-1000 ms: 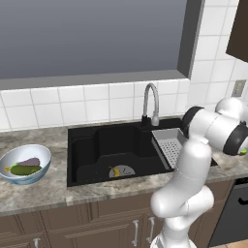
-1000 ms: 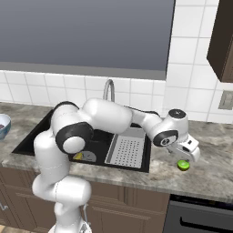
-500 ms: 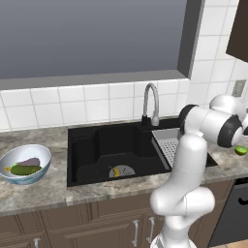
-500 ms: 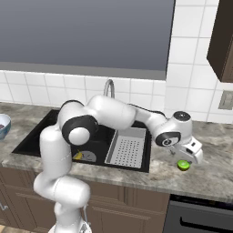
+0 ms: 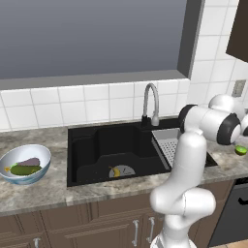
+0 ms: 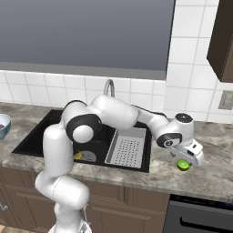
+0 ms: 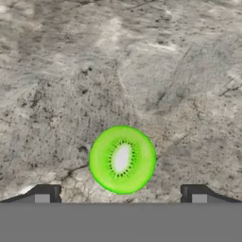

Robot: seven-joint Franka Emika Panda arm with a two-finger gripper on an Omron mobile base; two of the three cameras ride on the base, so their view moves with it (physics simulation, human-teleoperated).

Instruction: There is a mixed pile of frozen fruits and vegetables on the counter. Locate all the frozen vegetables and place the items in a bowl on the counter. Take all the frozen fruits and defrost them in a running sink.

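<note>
A: What has changed since a second ago?

B: My arm has swung further right and lower. In the right base view my hand was above and a little left of the kiwi half; now it hangs right over it. The fruit itself has not shifted on the tabletop (image 6: pixel 214 173).

A: And your jaws?

B: Spread wide, holding nothing. In the hand view the gripper (image 7: pixel 120 194) looks straight down at the kiwi half (image 7: pixel 122 159), which lies between my two fingertips (image 7: pixel 43 194) and a little beyond them, its pale centre with small dark seeds facing up. I cannot tell whether the tips have reached its level.

A: Where is that kiwi half relative to the sink?

B: On the granite to the right of the sink (image 6: pixel 50 132), past the grey perforated tray (image 6: pixel 127 146), near the front edge. From the left base view it shows as a green spot (image 5: pixel 240 150) just behind my wrist.

A: The other pieces?

B: The banana (image 5: pixel 115 172) lies in the black basin beside the round drain (image 5: pixel 123 170). The bowl (image 5: pixel 24 177) stands on the tabletop left of the sink, with the dark green cucumber (image 5: pixel 24 169) and the grey-purple eggplant (image 5: pixel 29 162) inside it, side by side. The chrome faucet (image 5: pixel 151 102) rises behind the basin.
</note>
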